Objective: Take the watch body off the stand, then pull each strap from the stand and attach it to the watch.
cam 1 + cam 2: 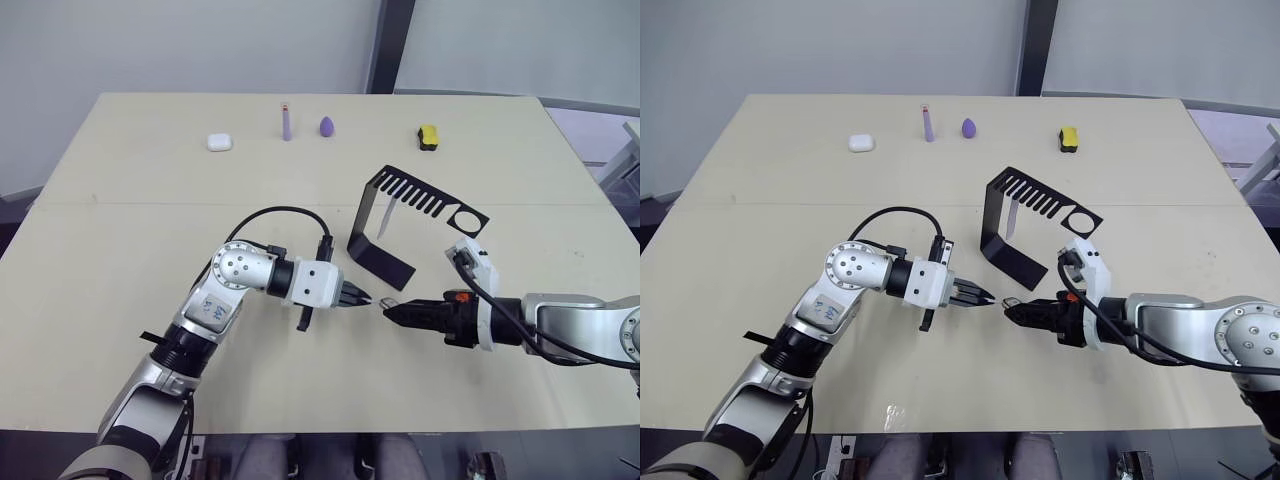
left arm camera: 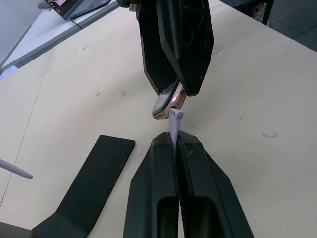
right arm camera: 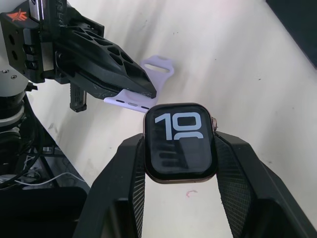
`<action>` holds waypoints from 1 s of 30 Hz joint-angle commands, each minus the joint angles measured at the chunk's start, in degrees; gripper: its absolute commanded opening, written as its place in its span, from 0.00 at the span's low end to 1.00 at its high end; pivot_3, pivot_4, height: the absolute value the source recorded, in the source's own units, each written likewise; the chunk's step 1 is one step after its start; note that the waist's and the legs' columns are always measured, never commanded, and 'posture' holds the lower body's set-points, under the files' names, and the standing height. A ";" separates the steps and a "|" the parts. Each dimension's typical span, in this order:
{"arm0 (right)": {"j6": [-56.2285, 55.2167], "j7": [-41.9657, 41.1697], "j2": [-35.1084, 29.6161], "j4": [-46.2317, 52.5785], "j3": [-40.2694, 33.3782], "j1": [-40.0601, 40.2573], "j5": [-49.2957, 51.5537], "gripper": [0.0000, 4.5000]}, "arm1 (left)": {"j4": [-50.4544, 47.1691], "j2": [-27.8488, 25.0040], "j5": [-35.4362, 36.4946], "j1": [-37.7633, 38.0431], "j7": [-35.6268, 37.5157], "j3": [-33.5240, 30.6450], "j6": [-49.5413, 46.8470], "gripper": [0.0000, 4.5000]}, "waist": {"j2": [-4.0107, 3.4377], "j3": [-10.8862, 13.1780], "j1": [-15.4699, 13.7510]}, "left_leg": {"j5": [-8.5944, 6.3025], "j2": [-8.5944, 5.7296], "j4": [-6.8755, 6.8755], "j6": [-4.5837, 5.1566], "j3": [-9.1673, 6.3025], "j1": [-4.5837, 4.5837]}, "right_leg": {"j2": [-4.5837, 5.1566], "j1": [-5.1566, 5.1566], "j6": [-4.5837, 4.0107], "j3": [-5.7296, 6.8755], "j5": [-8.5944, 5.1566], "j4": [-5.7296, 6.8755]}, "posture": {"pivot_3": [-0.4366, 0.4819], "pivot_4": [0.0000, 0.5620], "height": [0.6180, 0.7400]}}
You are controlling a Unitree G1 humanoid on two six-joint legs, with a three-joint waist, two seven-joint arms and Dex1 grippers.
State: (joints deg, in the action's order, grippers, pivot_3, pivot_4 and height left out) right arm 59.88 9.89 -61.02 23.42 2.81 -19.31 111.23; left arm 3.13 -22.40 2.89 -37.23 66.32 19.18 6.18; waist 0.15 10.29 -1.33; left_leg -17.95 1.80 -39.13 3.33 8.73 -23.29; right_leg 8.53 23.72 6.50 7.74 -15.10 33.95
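Strap lies level, seemingly end-on toward watch body.

watch body: black screen, pale digits, copper rim
strap: pale lavender-white, between the left gripper black fingers
stand: black
right gripper: black
table: pale beige

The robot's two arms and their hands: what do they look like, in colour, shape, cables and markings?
Both arms are silver-grey metal with rounded joints and white wrist housings. The left hand and the right hand each have two black, tapering fingers with hollow cut-outs. A black cable loops over each forearm. The left elbow joint carries a ring of small holes, and the right wrist bears a small orange-red mark.
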 commanded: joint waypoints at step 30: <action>-2.79 -1.96 0.52 5.98 -0.78 1.01 1.77 0.34 | -0.54 3.68 0.62 -2.80 -0.80 1.59 1.98 0.00 | 0.00 0.00 0.00 | 0.00 0.00 0.00 0.01 0.00 0.00 | 0.00 0.00 0.00 0.00 0.00 0.00 | 0.48 0.27 1.00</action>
State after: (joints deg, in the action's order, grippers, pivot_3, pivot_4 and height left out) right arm 57.30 10.21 -60.45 25.56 1.97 -17.68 110.83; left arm 4.97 -21.29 2.74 -37.73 66.46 19.63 6.93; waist 0.15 10.29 -1.33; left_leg -17.95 1.80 -39.14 3.34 8.73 -23.29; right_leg 8.53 23.72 6.50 7.74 -15.10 33.95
